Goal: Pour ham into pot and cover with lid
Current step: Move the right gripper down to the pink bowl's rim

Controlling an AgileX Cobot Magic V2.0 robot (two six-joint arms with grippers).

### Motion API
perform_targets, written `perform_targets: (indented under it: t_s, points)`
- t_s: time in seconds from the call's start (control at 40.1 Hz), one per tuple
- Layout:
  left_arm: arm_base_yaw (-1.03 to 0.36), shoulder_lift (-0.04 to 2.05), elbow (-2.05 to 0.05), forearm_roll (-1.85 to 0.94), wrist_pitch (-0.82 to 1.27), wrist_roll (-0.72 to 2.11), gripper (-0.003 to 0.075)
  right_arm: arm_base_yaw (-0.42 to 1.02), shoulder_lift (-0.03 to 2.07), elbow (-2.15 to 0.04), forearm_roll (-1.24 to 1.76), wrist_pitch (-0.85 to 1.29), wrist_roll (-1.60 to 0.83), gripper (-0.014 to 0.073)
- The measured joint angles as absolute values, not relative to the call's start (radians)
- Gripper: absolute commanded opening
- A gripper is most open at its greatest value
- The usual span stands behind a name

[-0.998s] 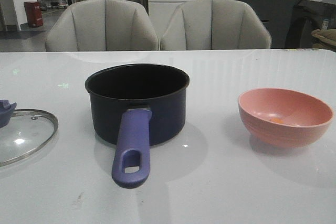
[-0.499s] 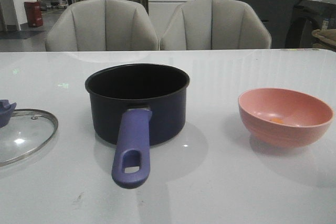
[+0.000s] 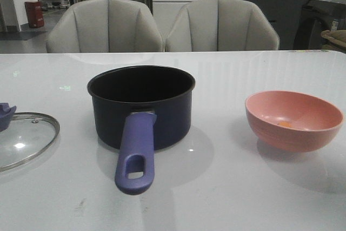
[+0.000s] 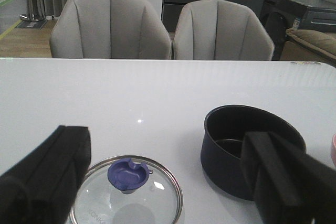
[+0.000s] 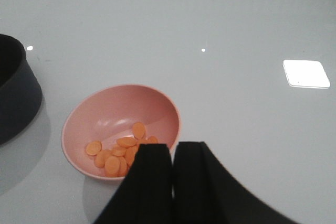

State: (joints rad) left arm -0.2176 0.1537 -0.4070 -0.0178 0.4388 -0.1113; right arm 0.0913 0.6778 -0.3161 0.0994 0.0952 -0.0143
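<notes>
The pot (image 3: 141, 104) stands mid-table, empty and black inside, its purple-blue handle (image 3: 135, 152) pointing toward me. The ham (image 5: 118, 153) lies as several orange oval slices in a pink bowl (image 3: 294, 120) to the pot's right. Flat on the table left of the pot is the glass lid (image 3: 21, 139) with its blue knob (image 4: 127, 174). My left gripper (image 4: 165, 136) is open wide, held back from the lid (image 4: 126, 192), with the pot (image 4: 236, 145) partly behind one finger. My right gripper (image 5: 172, 148) is shut and empty, on the near side of the bowl (image 5: 121, 129). Neither gripper shows in the front view.
The white glossy table (image 3: 232, 187) carries only these three things. Two grey chairs (image 3: 162, 25) stand beyond its far edge. A bright light patch (image 5: 306, 73) reflects on the tabletop to the right of the bowl.
</notes>
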Motion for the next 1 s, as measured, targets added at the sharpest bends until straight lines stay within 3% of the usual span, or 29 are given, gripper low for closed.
perform_targets:
  t_s: [0.175,0.399,0.449,0.998]
  points:
    - [-0.218,0.154,-0.407,-0.018,0.439,-0.111,0.0617,0.091,0.711,-0.318,0.099,0.127,-0.014,0.0176]
    - [-0.218,0.154,-0.407,-0.020,0.439,-0.111,0.0617,0.091,0.779,-0.396,0.100,0.253,-0.014,0.0524]
    - [-0.218,0.154,-0.407,-0.020,0.439,-0.111,0.0617,0.091,0.806,-0.422,0.100,0.281,-0.014,0.0568]
    - [-0.218,0.154,-0.407,-0.020,0.439,-0.111,0.0617,0.053,1.359,-0.880,0.160,0.646,0.027,0.0573]
